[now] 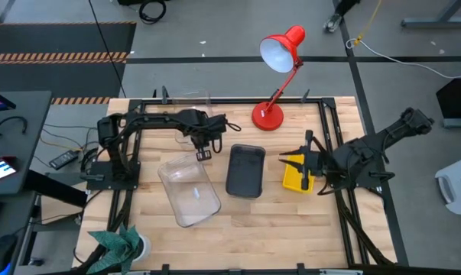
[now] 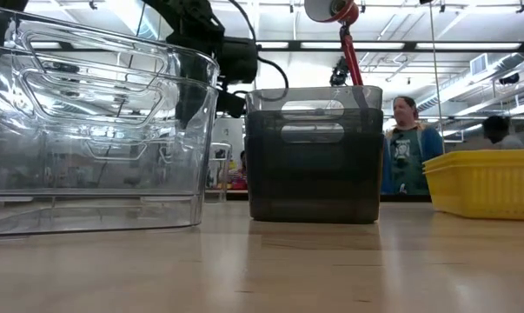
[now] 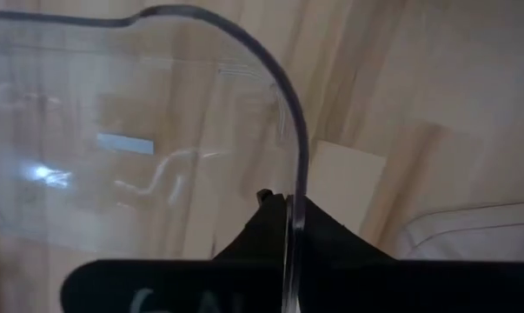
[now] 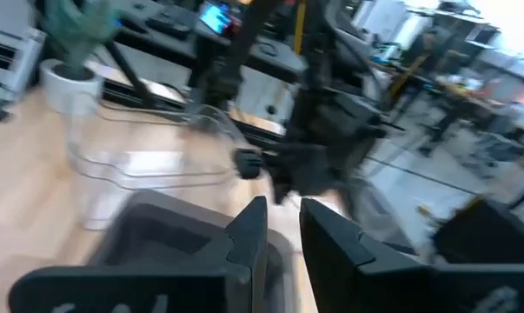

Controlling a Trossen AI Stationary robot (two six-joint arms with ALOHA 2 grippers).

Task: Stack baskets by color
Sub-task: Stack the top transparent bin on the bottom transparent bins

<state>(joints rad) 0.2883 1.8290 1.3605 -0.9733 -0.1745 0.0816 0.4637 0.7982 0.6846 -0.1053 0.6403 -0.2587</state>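
A clear basket (image 3: 140,130) stands at the far left of the table under my left arm, its far rim (image 1: 190,98) faintly showing. My left gripper (image 1: 202,151) is shut on it. Closer to the near edge lies a nested stack of clear baskets (image 1: 190,191), whose rim also shows in the left wrist view (image 3: 470,224). The dark grey baskets (image 1: 245,169) stand at the middle. A yellow basket (image 1: 293,176) rests on the table to the right. My right gripper (image 1: 307,159) hovers above it, pointing about level, its fingers (image 4: 283,228) a little apart with nothing between them. My left gripper clamps the clear basket's near end wall at its rim (image 3: 293,187), one finger inside the basket and one outside. The fingers come from above, pointing down and lying across the wall. I cannot tell whether the basket is off the table.
A red desk lamp (image 1: 280,57) stands at the far edge behind the grey baskets. A green plant in a white pot (image 1: 123,244) sits at the near left corner. People stand in the room beyond the table (image 2: 409,143).
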